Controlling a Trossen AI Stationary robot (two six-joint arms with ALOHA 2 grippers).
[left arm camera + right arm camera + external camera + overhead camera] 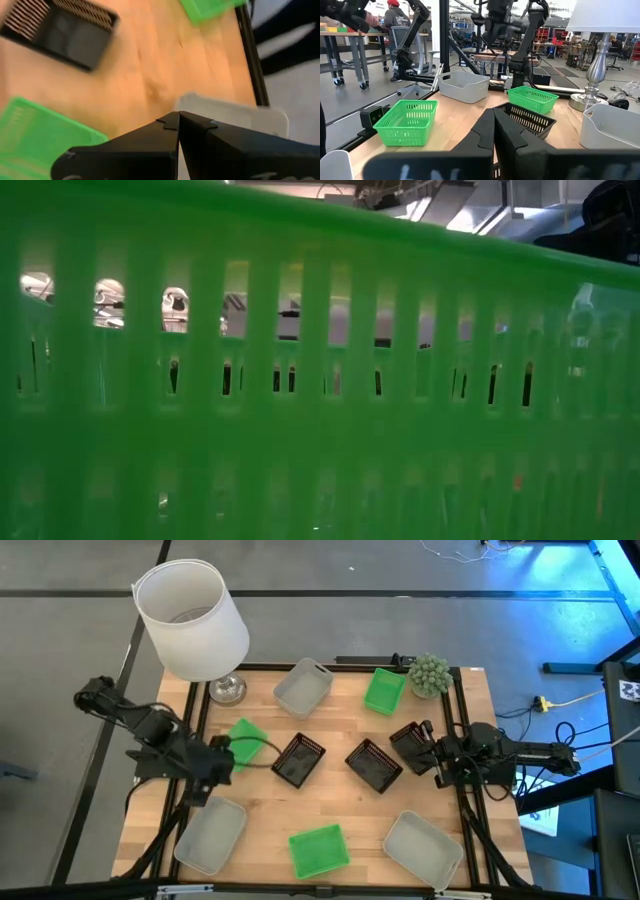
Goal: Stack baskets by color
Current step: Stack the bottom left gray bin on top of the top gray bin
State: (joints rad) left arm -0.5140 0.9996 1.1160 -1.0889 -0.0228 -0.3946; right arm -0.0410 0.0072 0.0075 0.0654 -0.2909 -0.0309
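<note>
**Nine baskets lying unstacked on the table, both grippers clenched and empty**

The left gripper [222, 752] is hovering at the table's left side with its fingers [167, 122] pressed together on nothing, just beside the green basket [247, 740] lying there. The right gripper [432, 752] is waiting at the right side, likewise clenched and holding nothing, next to a black basket [410, 745]. Two more black baskets [299, 759] and [373, 764] are sitting apart from each other near the table's middle. A second green basket [384, 690] is lying near the far edge beside a fuzzy plant ball [429, 674], and a third [319, 850] is resting at the near edge, filling the low view. The translucent grey-white baskets are spread out: one [302, 686] at the far edge, one [211, 835] at the near left corner, one [423, 849] at the near right. A white lamp [192, 620] is standing at the far left corner. No basket is nesting in another.
</note>
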